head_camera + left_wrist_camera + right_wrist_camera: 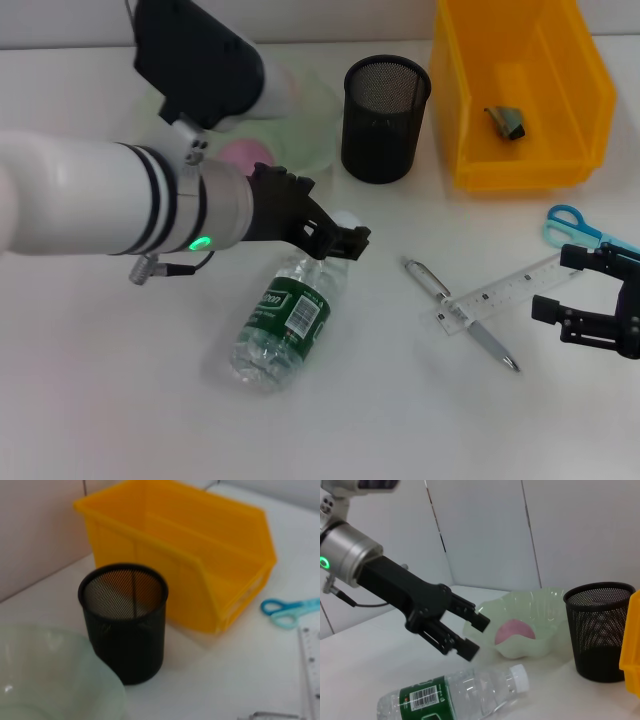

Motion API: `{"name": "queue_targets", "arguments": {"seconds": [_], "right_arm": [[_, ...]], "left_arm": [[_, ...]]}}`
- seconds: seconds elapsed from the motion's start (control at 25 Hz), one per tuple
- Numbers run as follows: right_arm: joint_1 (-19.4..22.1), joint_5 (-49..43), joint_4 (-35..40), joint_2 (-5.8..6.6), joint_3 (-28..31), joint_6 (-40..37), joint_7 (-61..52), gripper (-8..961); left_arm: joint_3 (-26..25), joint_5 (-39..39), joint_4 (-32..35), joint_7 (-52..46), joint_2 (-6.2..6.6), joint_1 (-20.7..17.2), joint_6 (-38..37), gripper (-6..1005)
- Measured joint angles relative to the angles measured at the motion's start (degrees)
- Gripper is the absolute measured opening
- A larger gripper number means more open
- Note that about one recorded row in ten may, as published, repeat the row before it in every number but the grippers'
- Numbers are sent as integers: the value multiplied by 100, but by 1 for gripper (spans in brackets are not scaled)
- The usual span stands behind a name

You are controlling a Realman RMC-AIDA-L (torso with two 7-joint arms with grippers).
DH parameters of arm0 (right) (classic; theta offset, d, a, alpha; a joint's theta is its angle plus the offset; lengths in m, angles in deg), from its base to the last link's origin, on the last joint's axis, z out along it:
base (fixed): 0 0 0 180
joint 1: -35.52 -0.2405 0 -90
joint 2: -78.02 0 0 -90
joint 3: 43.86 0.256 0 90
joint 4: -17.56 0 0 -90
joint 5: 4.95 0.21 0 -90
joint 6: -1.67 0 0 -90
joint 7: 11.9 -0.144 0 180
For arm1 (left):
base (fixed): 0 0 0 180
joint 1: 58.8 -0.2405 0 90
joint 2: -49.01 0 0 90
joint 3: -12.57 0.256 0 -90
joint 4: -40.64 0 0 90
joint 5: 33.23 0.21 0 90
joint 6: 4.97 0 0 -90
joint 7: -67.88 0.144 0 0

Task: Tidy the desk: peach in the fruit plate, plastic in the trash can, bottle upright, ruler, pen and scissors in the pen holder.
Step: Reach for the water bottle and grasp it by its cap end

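The bottle [288, 318] lies on its side near the front of the white desk [100, 400]. At its 12 o'clock the left gripper [340, 243] hangs over the cap end, fingers wide apart, holding nothing. At 3 o'clock lie the pen [462, 316] and ruler [505, 292], crossing. The right gripper [575, 295] waits there, wide apart. The scissors [580, 228] lie beside it. Farther back stand the pen holder [385, 118], the yellow bin [520, 90], and the peach [515, 629] in its plate [540, 625].

The clear plastic bottle with a green label [285, 320] lay on the white tabletop [120, 400] just below the left pincer [340, 238]; the black mesh pen holder [386, 117] stood beyond it.
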Motion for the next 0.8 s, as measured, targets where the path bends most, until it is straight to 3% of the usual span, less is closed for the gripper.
{"name": "queue_targets", "arguments": {"seconds": [0.8], "right_arm": [[-41,0,-99,-2,0,-11,-16,842]], "left_arm": [[214,-232,-1442,-135,-6,1048,353,836]]}}
